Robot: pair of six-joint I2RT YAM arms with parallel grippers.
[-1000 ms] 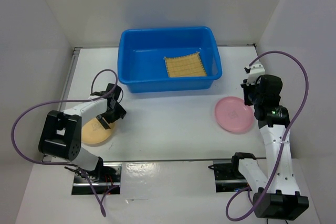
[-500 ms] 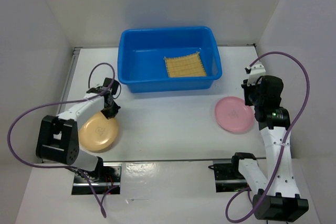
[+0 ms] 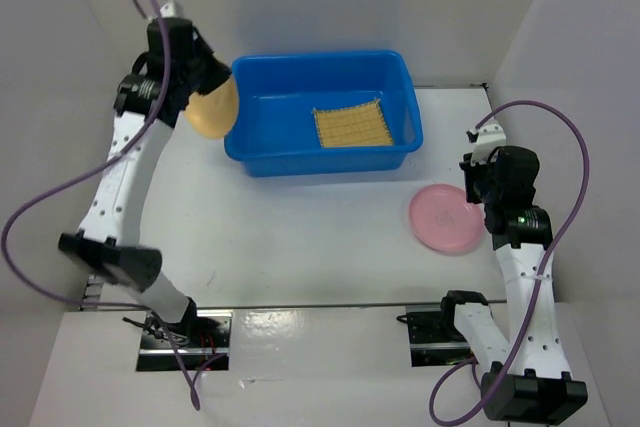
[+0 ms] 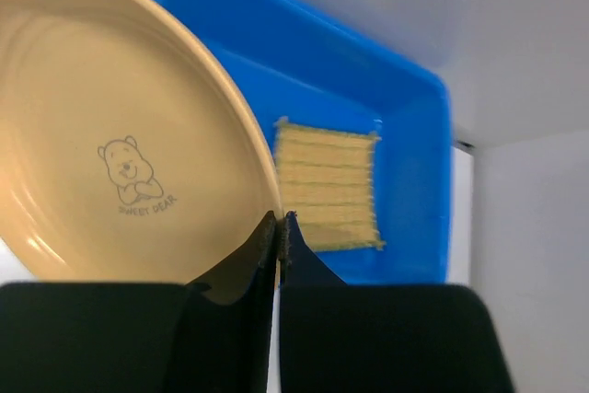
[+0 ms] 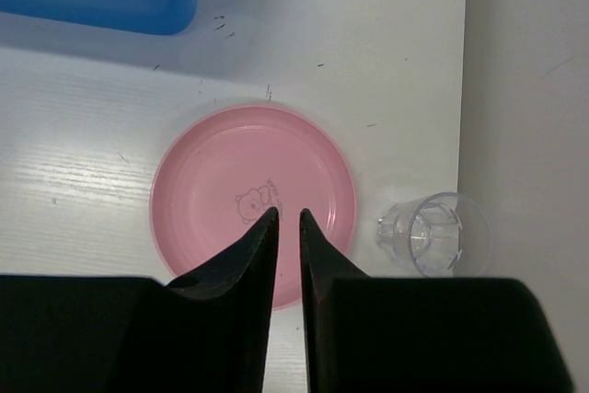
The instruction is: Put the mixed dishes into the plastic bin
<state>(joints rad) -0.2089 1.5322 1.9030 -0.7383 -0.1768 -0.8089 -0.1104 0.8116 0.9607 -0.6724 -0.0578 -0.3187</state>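
My left gripper is shut on the rim of the tan-orange plate, which it holds tilted in the air at the left end of the blue plastic bin. The left wrist view shows the plate with a bear print, pinched at its edge by the gripper. The woven mat lies flat inside the bin. The pink plate rests on the table at the right. Above it hovers my right gripper, its jaws a narrow gap apart with nothing between them.
A clear plastic cup stands upright just right of the pink plate, close to the right wall. White walls enclose the table on the left, back and right.
The left gripper shut on the tan-orange plate at the table's front left, then lifted it up and back to the bin's left end. The right arm stayed put.
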